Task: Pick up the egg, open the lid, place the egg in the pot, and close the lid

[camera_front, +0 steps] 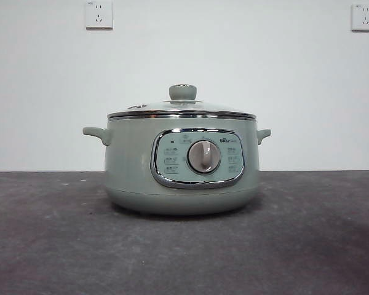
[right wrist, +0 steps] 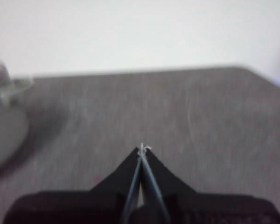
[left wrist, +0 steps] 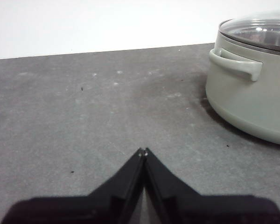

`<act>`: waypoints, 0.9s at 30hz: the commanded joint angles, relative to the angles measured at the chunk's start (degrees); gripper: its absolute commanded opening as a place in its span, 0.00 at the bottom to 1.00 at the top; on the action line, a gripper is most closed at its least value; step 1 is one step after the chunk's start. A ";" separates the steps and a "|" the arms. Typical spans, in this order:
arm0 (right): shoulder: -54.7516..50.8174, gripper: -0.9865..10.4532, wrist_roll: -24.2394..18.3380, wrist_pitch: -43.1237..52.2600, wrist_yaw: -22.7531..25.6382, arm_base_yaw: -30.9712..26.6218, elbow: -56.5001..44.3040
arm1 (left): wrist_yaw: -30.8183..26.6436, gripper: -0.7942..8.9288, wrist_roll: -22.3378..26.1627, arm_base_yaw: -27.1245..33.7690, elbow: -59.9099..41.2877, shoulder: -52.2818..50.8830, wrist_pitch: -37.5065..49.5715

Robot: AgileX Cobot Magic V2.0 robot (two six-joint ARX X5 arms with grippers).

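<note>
Both grippers closed, pot lidded

Front view: pot [camera_front: 182,166] stands mid-table, lid [camera_front: 182,110] seated on it.

Left wrist view: left gripper [left wrist: 143,151] has its jaws together, empty, near the pot.

Right wrist view, blurred: right gripper [right wrist: 142,148] likewise pressed together, empty.

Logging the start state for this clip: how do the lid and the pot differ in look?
The lid is clear glass with a shiny chrome rim; the pot is opaque sage green. The lid is shallow and domed, the pot deep and squat. The lid has one round knob on top; the pot has two side handles and a dial panel. The knob shares the pot's green. The lid sits closed on the pot.
</note>
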 commanded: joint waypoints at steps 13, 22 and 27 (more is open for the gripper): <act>-0.22 0.09 -0.87 -3.78 0.11 -0.76 -0.52 | -0.13 0.08 -0.52 0.20 -0.59 0.02 0.37; -0.17 0.09 -0.87 -3.82 0.33 -0.76 -0.50 | -0.13 0.08 -0.55 0.20 -0.59 0.02 0.37; -0.17 0.09 -0.87 -3.82 0.33 -0.76 -0.50 | -0.13 0.08 -0.52 0.20 -0.59 0.02 0.37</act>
